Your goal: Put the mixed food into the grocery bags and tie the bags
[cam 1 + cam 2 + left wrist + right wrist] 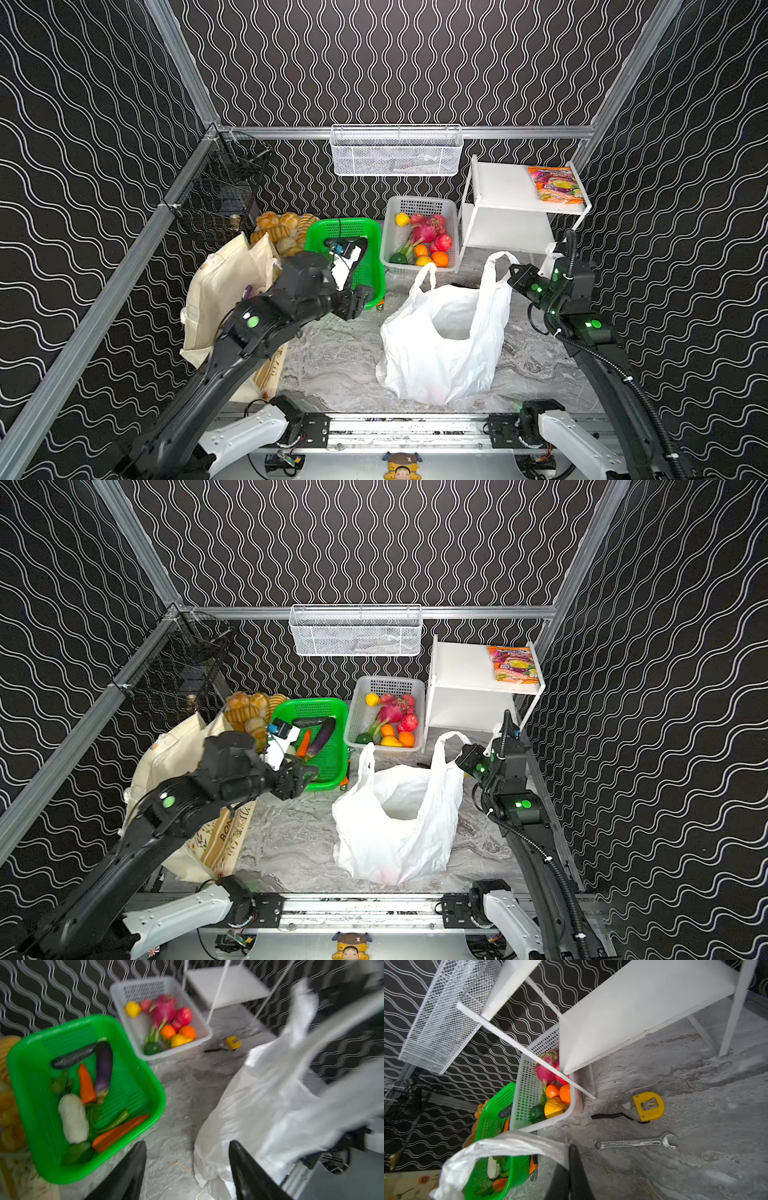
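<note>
White plastic bag (419, 357): stood upright on the marble table (332, 365), mouth open, contents not discernible; one loop handle (508, 1140) is pinched in the closed right gripper (570, 1147). Canvas tote (220, 291), left of the bag: partly hidden by the left arm (232, 345), something purple showing in its mouth. Left gripper (188, 1144), between tote and bag: jaws parted, nothing held; its wrist view is blurred. Green basket (25, 1053), behind the bag to the left: aubergine (104, 1066), carrots (86, 1084), cucumber (72, 1057). White basket (145, 979), directly behind the bag: dragon fruit (164, 1011), oranges (188, 1031). Snack packet (555, 183): laid on the shelf (507, 187) behind the bag.
</note>
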